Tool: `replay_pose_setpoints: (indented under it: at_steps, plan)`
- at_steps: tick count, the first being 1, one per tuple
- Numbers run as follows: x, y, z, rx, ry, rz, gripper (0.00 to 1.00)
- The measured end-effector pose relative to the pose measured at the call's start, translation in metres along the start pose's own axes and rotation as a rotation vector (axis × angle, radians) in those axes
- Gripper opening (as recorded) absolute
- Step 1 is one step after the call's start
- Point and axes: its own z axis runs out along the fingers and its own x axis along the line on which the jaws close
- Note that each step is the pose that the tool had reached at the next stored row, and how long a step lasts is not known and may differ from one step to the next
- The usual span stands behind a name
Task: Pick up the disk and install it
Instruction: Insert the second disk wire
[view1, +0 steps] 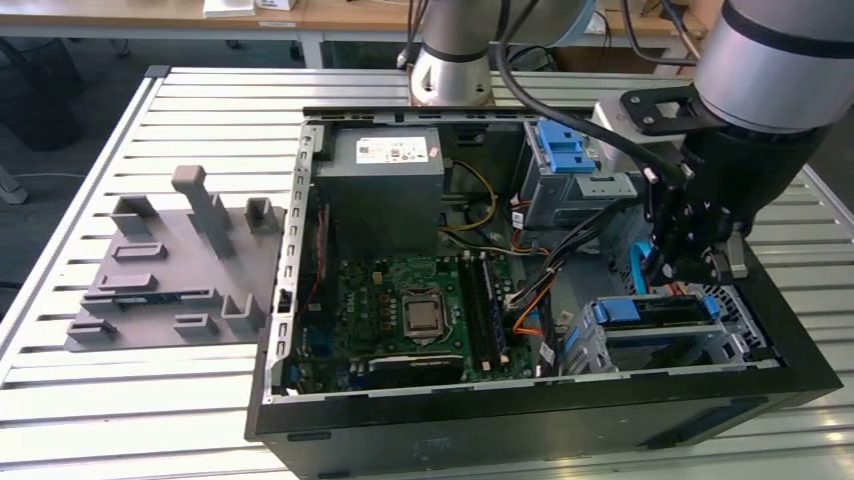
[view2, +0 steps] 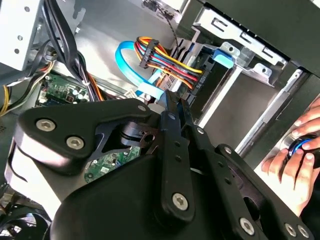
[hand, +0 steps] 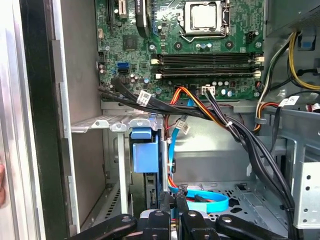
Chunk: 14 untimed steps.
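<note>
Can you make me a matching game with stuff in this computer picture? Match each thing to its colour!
Things:
1. motherboard
2. flat ribbon cable
3. computer case
4. parts holder on the table

Colours:
A. black
B. grey
C. green
D. light blue

Pairs: 1-C, 2-D, 3-A, 4-B
</note>
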Motion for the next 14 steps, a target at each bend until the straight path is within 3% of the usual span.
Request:
replay_pose_setpoints:
  at_steps: [14]
  plan:
    - [0.0095,0.0001,0.0020,0.0054,-0.0003,-0.001,0.16]
